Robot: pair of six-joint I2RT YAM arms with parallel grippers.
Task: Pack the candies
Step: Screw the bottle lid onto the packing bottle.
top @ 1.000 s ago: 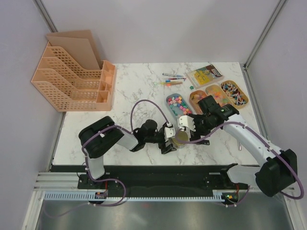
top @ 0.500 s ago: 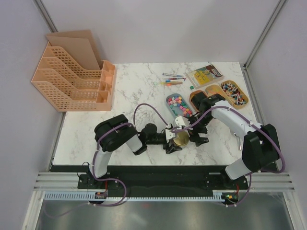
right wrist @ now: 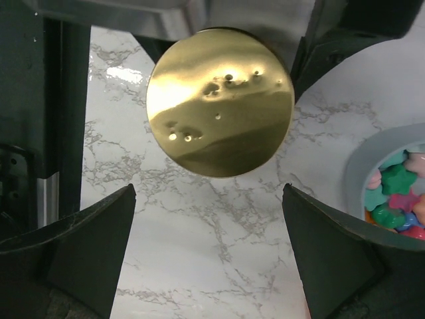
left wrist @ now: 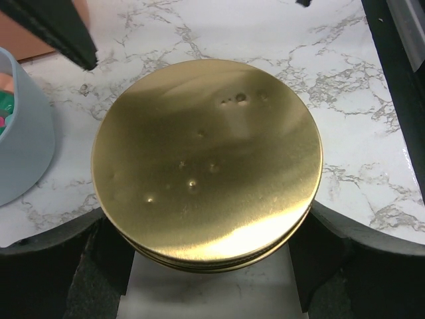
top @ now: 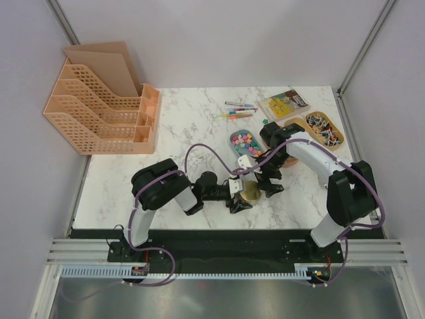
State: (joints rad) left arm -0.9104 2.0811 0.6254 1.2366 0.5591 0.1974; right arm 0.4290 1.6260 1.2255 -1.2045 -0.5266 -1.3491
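Between my two hands stands the gold tin. My left gripper reaches in low and level from the left. Its fingers look set against the tin's two sides, so I judge it gripped and steadied.

My right gripper hangs over the tin from the far right, pointing down, jaws spread wide and holding nothing. The gold lid lies just off its fingertips, not between them. The next move turns on that offset: I would need to shift over the lid before closing.

The candies lie just beyond the tin, on the far side, in a grey oval tray. Its long axis runs far-left to near-right, close beside my right forearm. More candies fill the orange trays farther right. My right arm is the nearer one to all of them.
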